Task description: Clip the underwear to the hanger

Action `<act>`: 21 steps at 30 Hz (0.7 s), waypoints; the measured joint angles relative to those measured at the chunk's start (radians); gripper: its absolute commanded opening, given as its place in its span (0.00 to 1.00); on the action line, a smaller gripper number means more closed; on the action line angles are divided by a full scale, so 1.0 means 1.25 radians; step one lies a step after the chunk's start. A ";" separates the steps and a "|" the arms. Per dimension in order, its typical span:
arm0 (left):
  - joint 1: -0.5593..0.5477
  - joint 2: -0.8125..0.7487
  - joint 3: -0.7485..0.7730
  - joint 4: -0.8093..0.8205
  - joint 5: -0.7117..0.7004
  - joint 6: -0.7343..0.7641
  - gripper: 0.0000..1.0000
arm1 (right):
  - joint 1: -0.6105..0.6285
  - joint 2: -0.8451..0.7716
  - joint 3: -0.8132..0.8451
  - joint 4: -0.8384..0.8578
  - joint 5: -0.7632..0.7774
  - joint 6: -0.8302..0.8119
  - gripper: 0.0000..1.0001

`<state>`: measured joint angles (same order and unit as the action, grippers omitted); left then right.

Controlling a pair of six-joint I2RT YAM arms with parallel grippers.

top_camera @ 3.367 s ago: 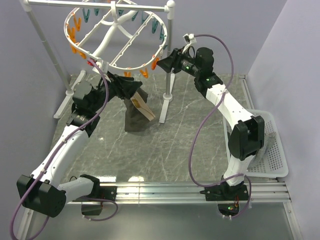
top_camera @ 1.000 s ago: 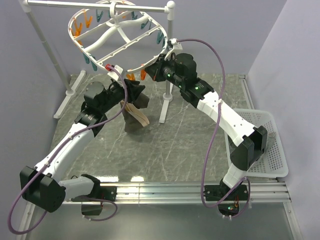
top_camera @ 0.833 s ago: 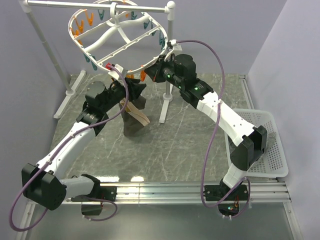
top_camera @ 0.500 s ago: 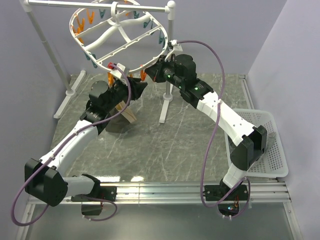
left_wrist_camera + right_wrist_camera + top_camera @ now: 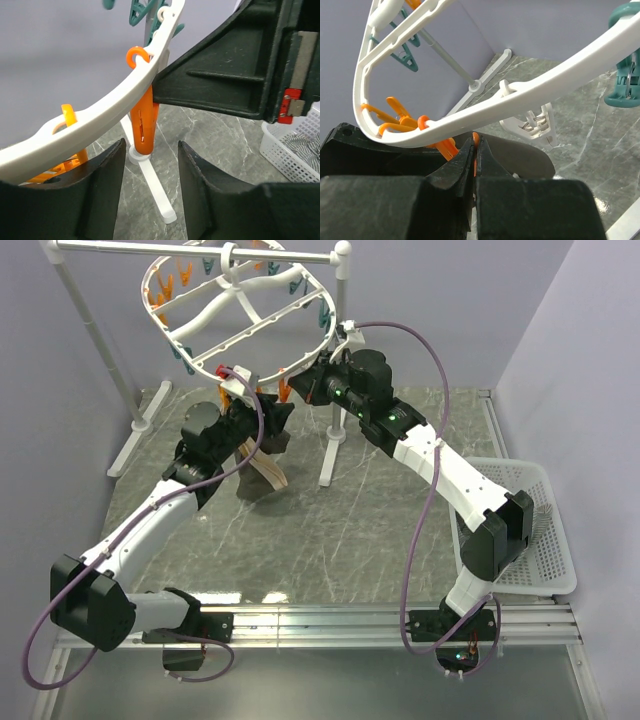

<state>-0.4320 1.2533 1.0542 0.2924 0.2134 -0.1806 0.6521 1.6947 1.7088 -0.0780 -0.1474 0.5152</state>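
The dark olive-brown soft-cloth boxer briefs, tan elastic waistband lowest, hang under the left gripper, just below the near rim of the large white oval plastic drying ring. That gripper does not hold them: its wrist view shows a gap between the fingers and no cloth in it. The right gripper is clamped on 1 orange plastic clothespin dangling from that rim. We judge the job about halfway: cloth raised, pin pinched, briefs already hanging from a clothespin on the ring. Against 3.4 s ago, the right gripper has shifted left along the rim, the ring has tilted, and the left arm has stretched further toward it.
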 measured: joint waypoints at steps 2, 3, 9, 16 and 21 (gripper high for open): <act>-0.001 0.002 0.000 -0.002 -0.011 -0.001 0.53 | 0.000 0.000 0.000 0.003 0.000 0.001 0.00; -0.002 0.005 0.001 -0.004 -0.017 -0.001 0.54 | 0.000 0.000 0.000 0.005 0.000 0.001 0.00; -0.002 0.015 0.002 -0.005 -0.037 0.000 0.53 | 0.000 0.000 0.000 0.010 0.000 0.001 0.00; -0.002 0.017 0.006 -0.004 -0.042 -0.002 0.45 | 0.000 0.000 -0.002 0.018 -0.011 0.005 0.00; -0.002 0.017 0.006 0.001 -0.040 -0.012 0.35 | 0.000 0.000 -0.005 0.027 -0.037 0.013 0.00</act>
<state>-0.4343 1.2743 1.0618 0.2939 0.1635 -0.1959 0.6518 1.6947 1.7031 -0.0441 -0.1936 0.5308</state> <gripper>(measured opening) 0.385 0.021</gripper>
